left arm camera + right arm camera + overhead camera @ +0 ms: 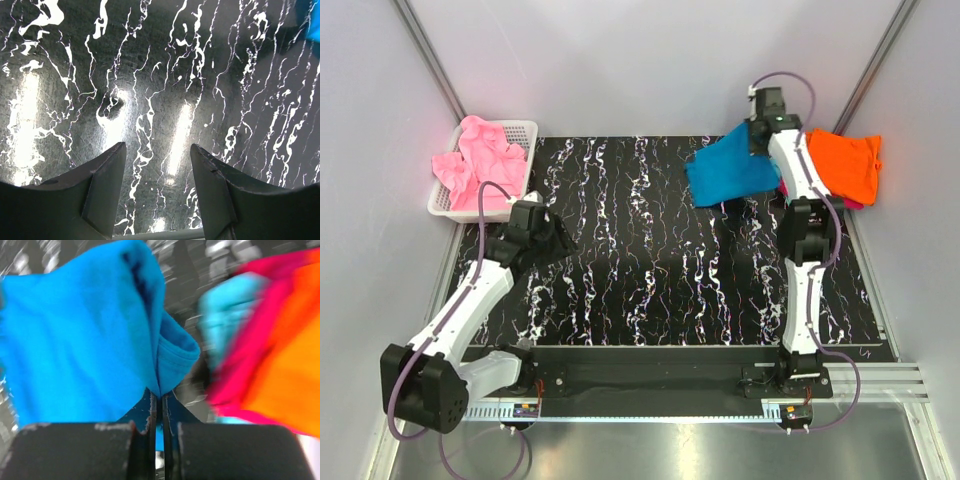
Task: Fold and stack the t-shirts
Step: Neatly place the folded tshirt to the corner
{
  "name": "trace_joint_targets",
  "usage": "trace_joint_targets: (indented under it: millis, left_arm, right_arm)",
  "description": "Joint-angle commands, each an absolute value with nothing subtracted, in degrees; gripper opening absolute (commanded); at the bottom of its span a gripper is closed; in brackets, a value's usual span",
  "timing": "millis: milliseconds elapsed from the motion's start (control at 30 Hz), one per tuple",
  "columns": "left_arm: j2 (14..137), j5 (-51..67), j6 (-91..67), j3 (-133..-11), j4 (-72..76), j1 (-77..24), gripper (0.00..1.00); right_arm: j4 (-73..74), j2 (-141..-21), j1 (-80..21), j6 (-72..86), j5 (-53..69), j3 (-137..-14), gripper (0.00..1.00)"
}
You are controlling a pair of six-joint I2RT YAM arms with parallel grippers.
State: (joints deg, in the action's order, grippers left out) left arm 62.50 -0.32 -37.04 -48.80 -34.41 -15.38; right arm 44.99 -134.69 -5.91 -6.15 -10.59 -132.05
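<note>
A teal-blue t-shirt (730,172) hangs folded above the far right of the black marbled table (650,260). My right gripper (760,140) is shut on its edge; the wrist view shows the cloth (85,335) pinched between the closed jaws of the right gripper (159,397). Just to the right lies a stack with an orange t-shirt (848,165) on top, over a magenta t-shirt (250,370) and a light cyan t-shirt (225,310). Pink t-shirts (480,160) fill the basket at far left. My left gripper (157,150) stands open over bare table, holding nothing.
A white mesh basket (520,135) sits at the table's far left corner. Grey walls with metal posts enclose the back and sides. The orange stack overhangs the table's right edge (865,260).
</note>
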Motion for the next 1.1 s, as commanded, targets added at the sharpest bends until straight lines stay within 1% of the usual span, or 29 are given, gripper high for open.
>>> trace_joint_targets:
  millis: [0,167,300,500,600,667,800,1067]
  left_arm:
    - [64.24,1.49,-36.04,-51.68,-32.7,-15.03,0.59]
    - [65.04,2.28,-36.12,-52.12,-32.61,-15.03,0.59]
    - [64.51,1.41,-36.12,-51.68,-32.61,-15.03,0.59]
    - [66.27,1.41,-36.21,-52.03,-32.52,-15.03,0.59]
    - [67.49,1.49,-36.3,-52.12,-32.26,-15.03,0.59]
    - [68.11,1.76,-36.21,-52.21,-31.91,-15.03,0.59]
    - [68.9,2.37,-36.47,-52.12,-31.38,-15.03,0.59]
    - [67.68,3.43,-36.56,-50.98,-30.85,-15.03,0.59]
  right_arm:
    - [45.61,-132.8,-2.82,-8.96,-16.61,-139.99,0.0]
    - [45.97,-133.15,1.21,-10.55,-20.21,-145.36,0.0]
    - [45.44,-133.42,4.39,-10.81,-23.11,-145.81,0.0]
    - [36.49,-128.24,8.7,-8.53,-30.84,-135.72,0.0]
    - [34.28,-126.57,10.71,-7.48,-34.27,-133.86,0.0]
    - [33.93,-125.43,11.68,-6.77,-35.85,-133.25,0.0]
    - [30.95,-121.82,13.44,-5.45,-35.24,-129.82,0.0]
    - [30.41,-120.15,13.62,-7.21,-35.42,-132.97,0.0]
